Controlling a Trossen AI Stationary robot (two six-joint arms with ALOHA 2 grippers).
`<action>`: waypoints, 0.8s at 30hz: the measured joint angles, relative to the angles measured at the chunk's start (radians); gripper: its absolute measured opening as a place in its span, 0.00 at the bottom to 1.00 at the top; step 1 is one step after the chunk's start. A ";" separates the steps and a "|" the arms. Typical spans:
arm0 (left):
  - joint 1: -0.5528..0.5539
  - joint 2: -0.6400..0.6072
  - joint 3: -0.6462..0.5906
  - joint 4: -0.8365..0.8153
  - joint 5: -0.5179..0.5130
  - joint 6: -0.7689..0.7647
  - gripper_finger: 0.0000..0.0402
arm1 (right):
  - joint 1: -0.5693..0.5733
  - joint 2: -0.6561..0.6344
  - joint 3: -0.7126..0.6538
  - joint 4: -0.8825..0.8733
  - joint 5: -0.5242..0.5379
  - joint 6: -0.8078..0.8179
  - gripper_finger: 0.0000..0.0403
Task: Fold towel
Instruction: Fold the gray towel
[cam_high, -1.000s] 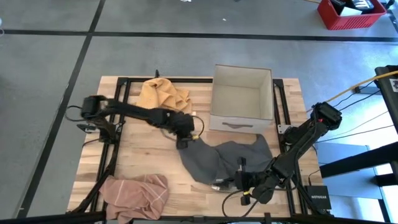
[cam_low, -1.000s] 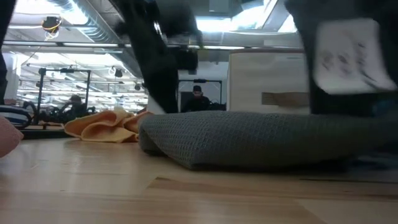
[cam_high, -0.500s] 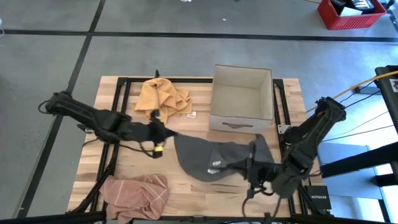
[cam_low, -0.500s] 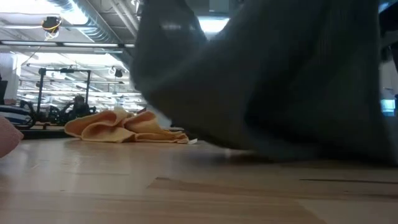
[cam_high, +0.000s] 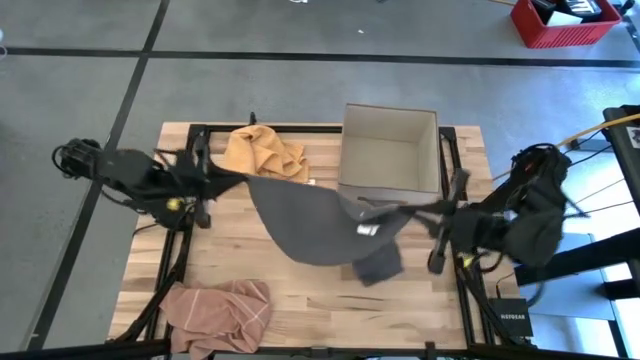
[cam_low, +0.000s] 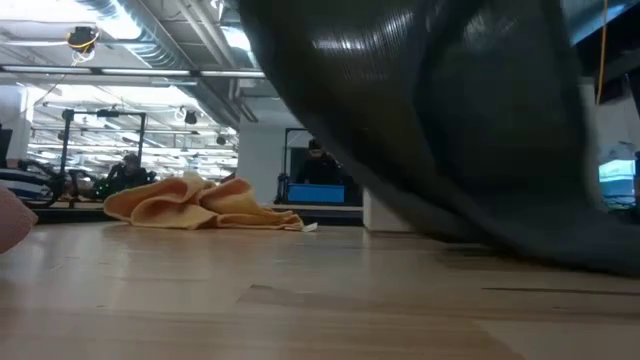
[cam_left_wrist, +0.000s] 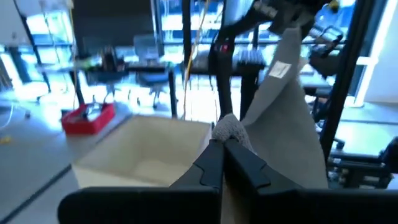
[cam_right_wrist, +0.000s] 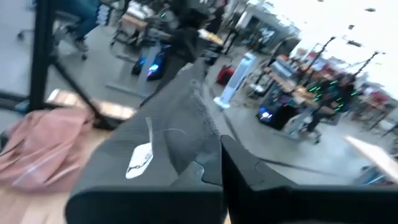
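Above the table, my left gripper (cam_high: 240, 178) and right gripper (cam_high: 425, 207) each pinch a grey towel (cam_high: 310, 220) corner, stretched between them

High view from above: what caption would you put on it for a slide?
Two arms stretch a grey towel above the table, left gripper and right gripper each shut on a corner.
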 joint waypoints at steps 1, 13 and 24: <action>-0.002 0.000 0.027 -0.003 -0.001 0.024 0.00 | 0.000 0.000 0.027 -0.003 0.021 -0.028 0.00; -0.001 -0.001 0.237 -0.059 -0.090 0.189 0.00 | 0.000 -0.014 0.230 -0.007 0.221 -0.119 0.00; -0.001 -0.023 0.256 -0.153 -0.285 0.267 0.00 | 0.000 -0.028 0.258 -0.068 0.384 -0.128 0.00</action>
